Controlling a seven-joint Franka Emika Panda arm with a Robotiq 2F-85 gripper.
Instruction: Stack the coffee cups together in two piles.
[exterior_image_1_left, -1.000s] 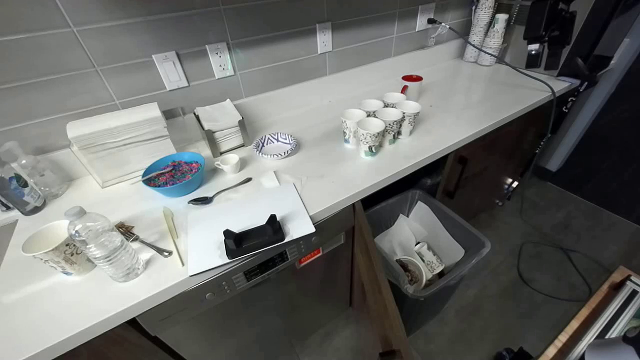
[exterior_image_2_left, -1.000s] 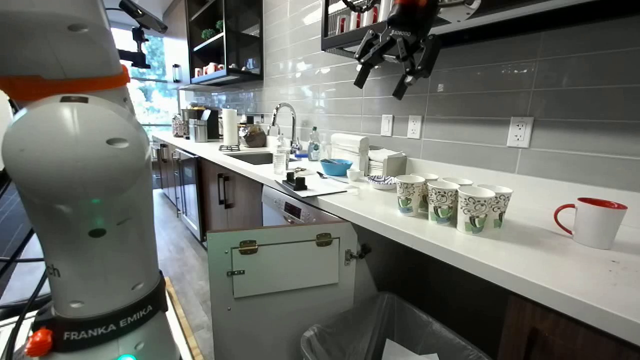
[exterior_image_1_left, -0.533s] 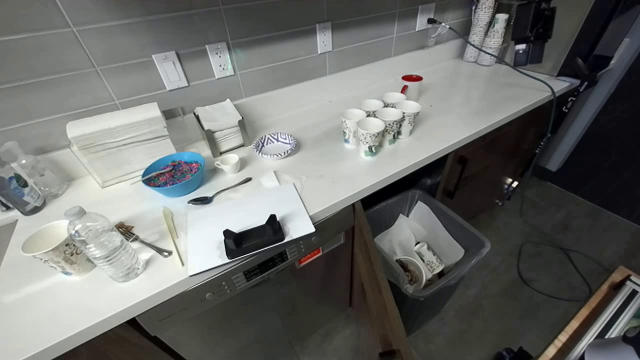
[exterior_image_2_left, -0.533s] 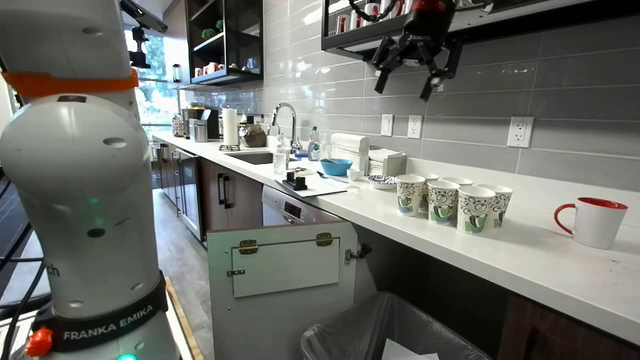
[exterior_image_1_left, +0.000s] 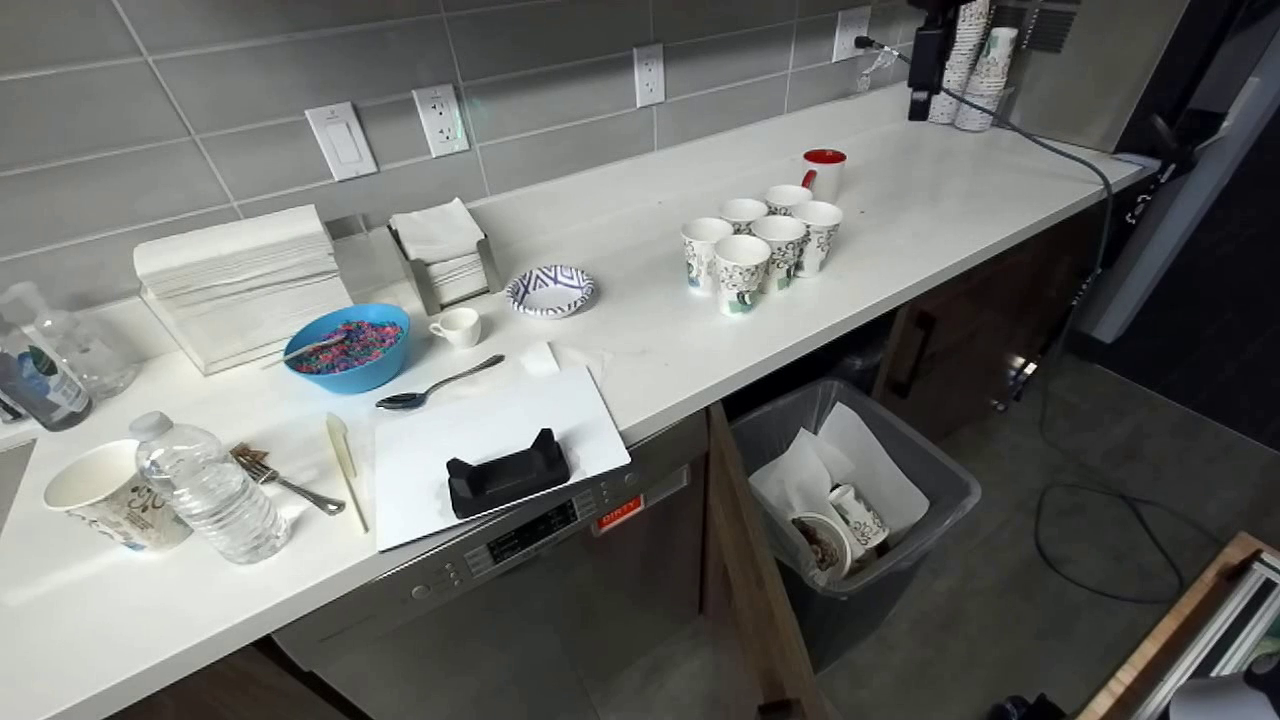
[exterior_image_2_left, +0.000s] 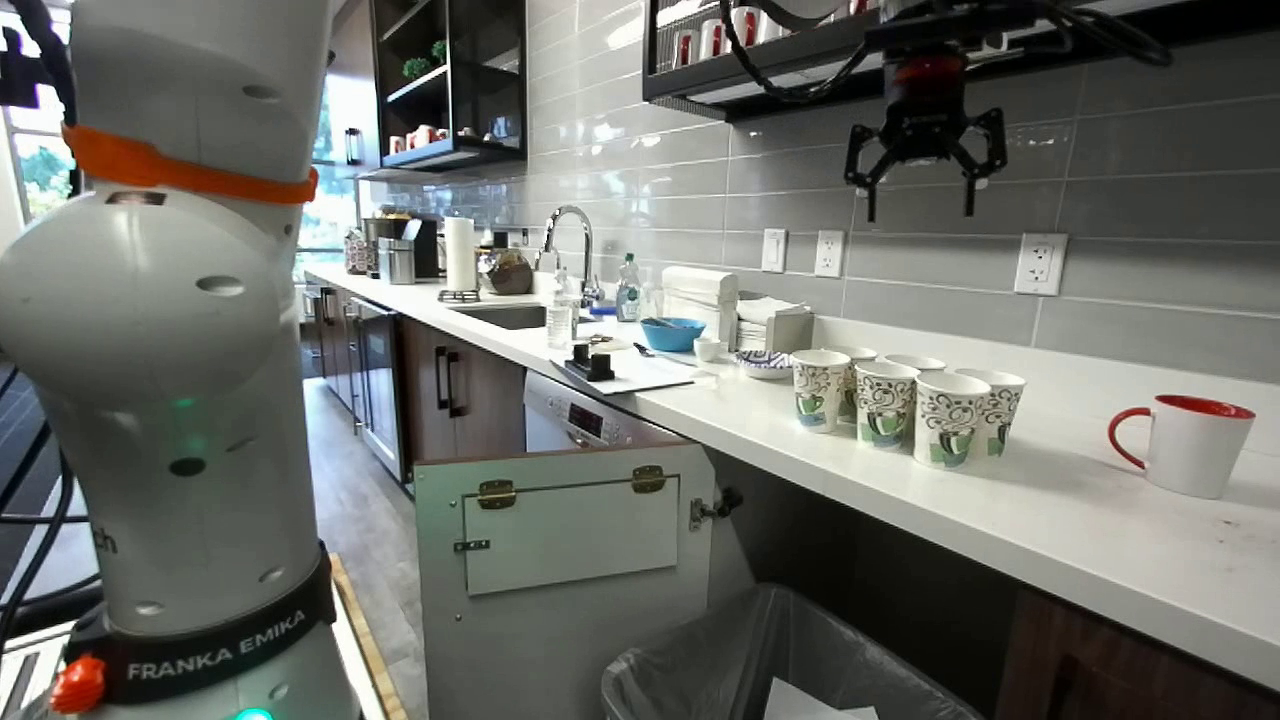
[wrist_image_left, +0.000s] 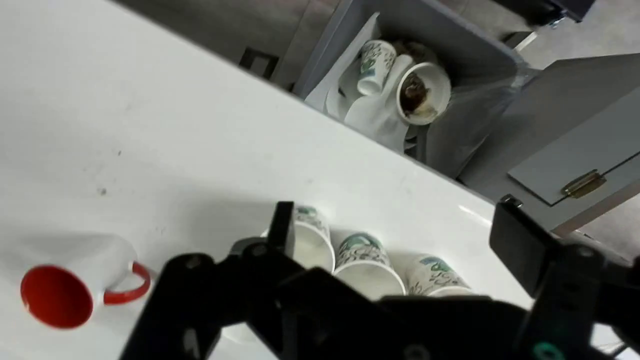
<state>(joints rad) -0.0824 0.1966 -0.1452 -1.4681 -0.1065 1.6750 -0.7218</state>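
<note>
The red-lined mug (exterior_image_2_left: 1198, 448) stands upright on the counter (exterior_image_2_left: 1080, 500). At its handle side, six coffee cups (exterior_image_2_left: 887, 405) stand upright in one close group. Higher than this mug, the gripper (exterior_image_2_left: 920, 208) hangs with its two fingers spread apart.

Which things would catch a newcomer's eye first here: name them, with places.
Six patterned paper coffee cups clustered upright on the white counter would likely draw the eye first. A white mug, bright red inside, stands apart from them, and black jaws hang open above the counter. On the same counter, a blue bowl of pink and blue bits sits near stacked paper towels.
</note>
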